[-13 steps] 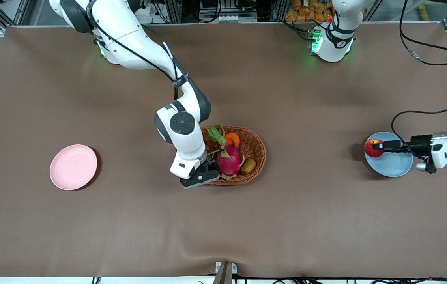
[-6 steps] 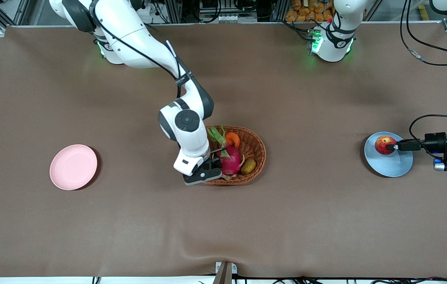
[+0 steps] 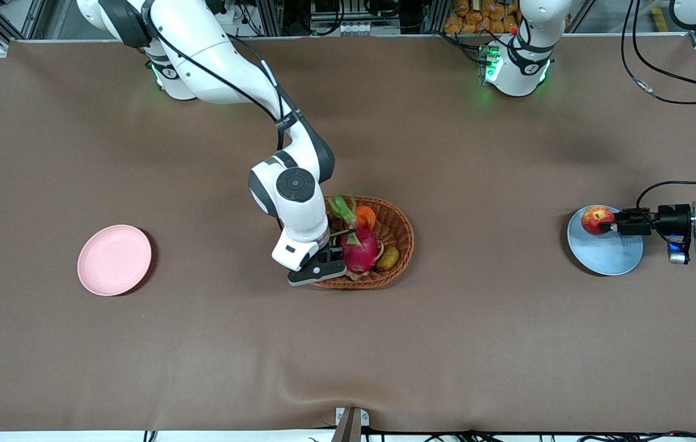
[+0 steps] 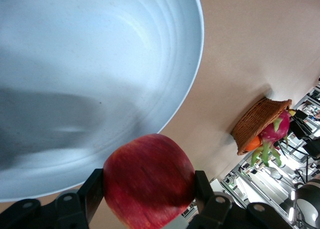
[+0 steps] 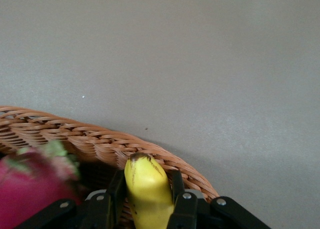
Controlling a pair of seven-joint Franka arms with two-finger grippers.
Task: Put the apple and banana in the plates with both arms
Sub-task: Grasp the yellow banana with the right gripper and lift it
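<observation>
My left gripper [image 3: 607, 226] is shut on the red apple [image 3: 596, 219] and holds it over the rim of the light blue plate [image 3: 609, 252]. In the left wrist view the apple [image 4: 149, 181] sits between the two fingers [image 4: 93, 194], with the plate [image 4: 90, 64] below. My right gripper [image 3: 322, 269] is down at the rim of the woven basket [image 3: 398, 226]. In the right wrist view it [image 5: 146, 186] is closing on the yellow banana [image 5: 146, 189]. The banana is hidden in the front view. The pink plate [image 3: 114, 259] lies bare toward the right arm's end of the table.
The basket holds a pink dragon fruit [image 3: 360, 248], an orange fruit [image 3: 365, 216] and a small brown fruit [image 3: 387, 259]. Its woven rim [image 5: 75, 136] runs just under the banana's tip. Brown cloth covers the table.
My left gripper has drawn back toward the left arm's end with the apple, from past the plate's edge to over the plate. My right hand has shifted slightly over the basket.
</observation>
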